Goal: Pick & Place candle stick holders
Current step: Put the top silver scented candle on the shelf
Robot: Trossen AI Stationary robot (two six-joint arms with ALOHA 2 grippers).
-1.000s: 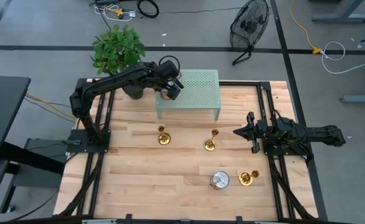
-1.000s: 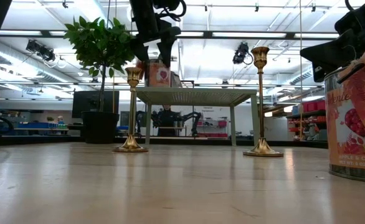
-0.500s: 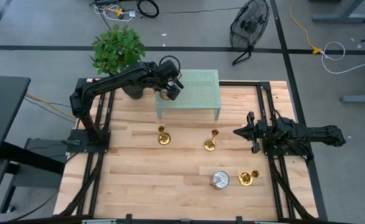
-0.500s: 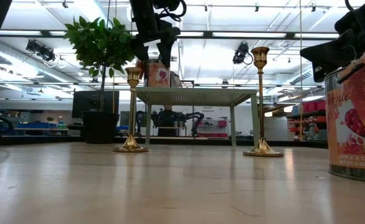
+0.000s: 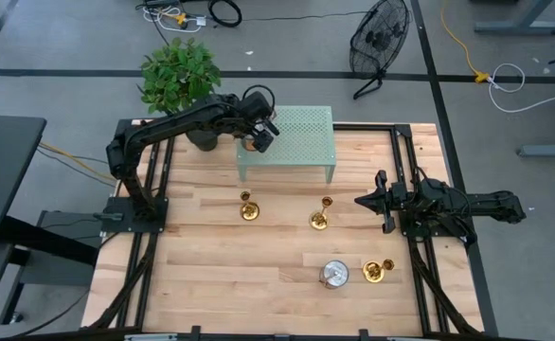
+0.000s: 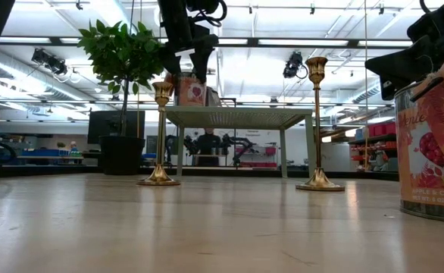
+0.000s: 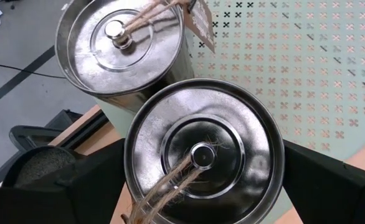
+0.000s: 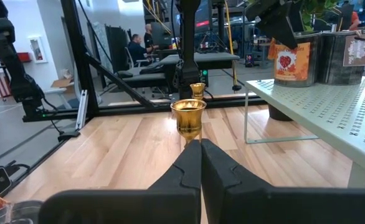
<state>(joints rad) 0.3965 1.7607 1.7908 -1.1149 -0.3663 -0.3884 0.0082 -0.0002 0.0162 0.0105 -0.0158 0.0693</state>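
Observation:
Three gold candle stick holders are on the wooden table: one stands on its base at centre left (image 5: 248,208), one at centre (image 5: 320,219), and one at the near right (image 5: 377,272). Two show upright in the low view (image 6: 160,133) (image 6: 317,125). My left gripper (image 5: 259,139) is over the left end of the green perforated stand (image 5: 301,128), open around a silver-lidded tin (image 7: 201,155). A second tin (image 7: 123,46) stands on the stand just beyond it. My right gripper (image 5: 361,202) is shut and empty at the table's right, pointing toward the centre holder (image 8: 189,115). My left gripper has the tin's round side wall (image 7: 132,180) between its two open fingers, one on each side just below the lid. The fingers come from above, pointing down. The tin is upright with its bottom (image 6: 192,102) resting on the stand's top.
A third tin with a label (image 5: 333,275) stands on the table beside the near-right holder and shows large at the low view's right (image 6: 434,144). A potted plant (image 5: 178,76) stands at the far left corner. Black frame rails (image 5: 405,170) run along both table sides.

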